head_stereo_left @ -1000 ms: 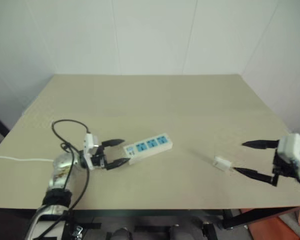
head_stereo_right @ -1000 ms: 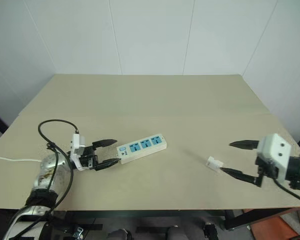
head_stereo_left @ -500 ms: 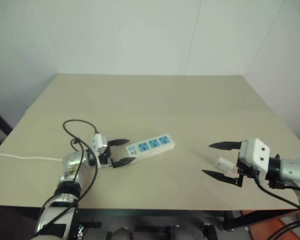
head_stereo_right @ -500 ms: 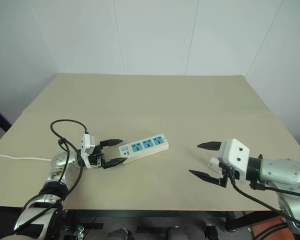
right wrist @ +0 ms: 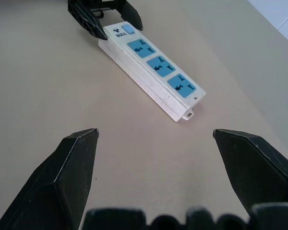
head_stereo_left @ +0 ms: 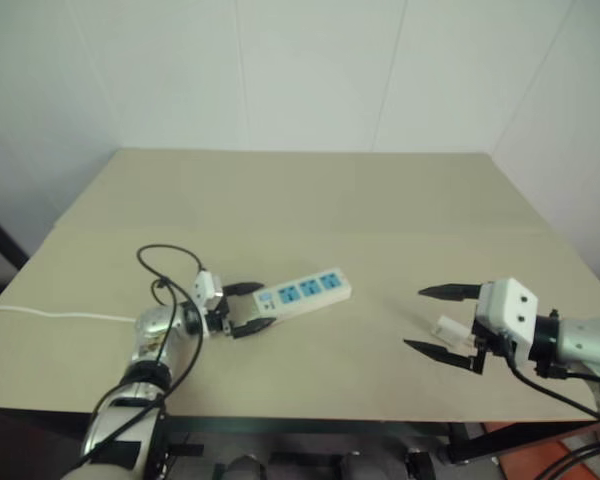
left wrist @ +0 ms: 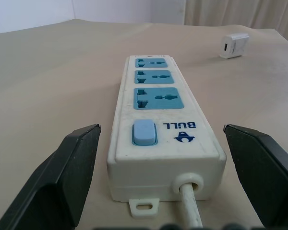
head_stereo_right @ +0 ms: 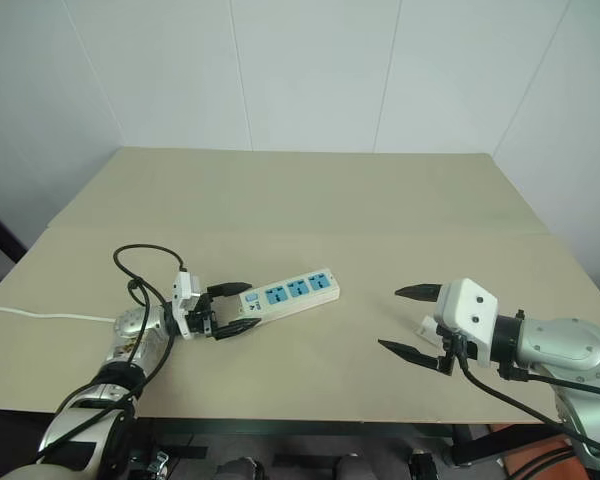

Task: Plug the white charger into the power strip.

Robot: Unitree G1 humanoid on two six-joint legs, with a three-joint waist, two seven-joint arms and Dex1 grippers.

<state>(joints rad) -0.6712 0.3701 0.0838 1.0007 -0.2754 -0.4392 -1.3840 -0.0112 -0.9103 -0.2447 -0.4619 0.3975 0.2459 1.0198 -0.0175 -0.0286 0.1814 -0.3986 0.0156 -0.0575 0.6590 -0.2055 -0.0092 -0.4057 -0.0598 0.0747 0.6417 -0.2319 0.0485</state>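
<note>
Right gripper is hovering spread wide above the table, with the white charger lying below and behind its fingertips, untouched. Left gripper, also spread, is straddling the switch end of the power strip; strip's long axis is pointing past the charger, bare tabletop between.

A plain beige worktop fills the middle of the frame. The power strip lies flat left of centre, with three blue sockets facing up. Its thin white cord runs toward the left edge. The white charger lies at lower right, well apart from the strip.
</note>
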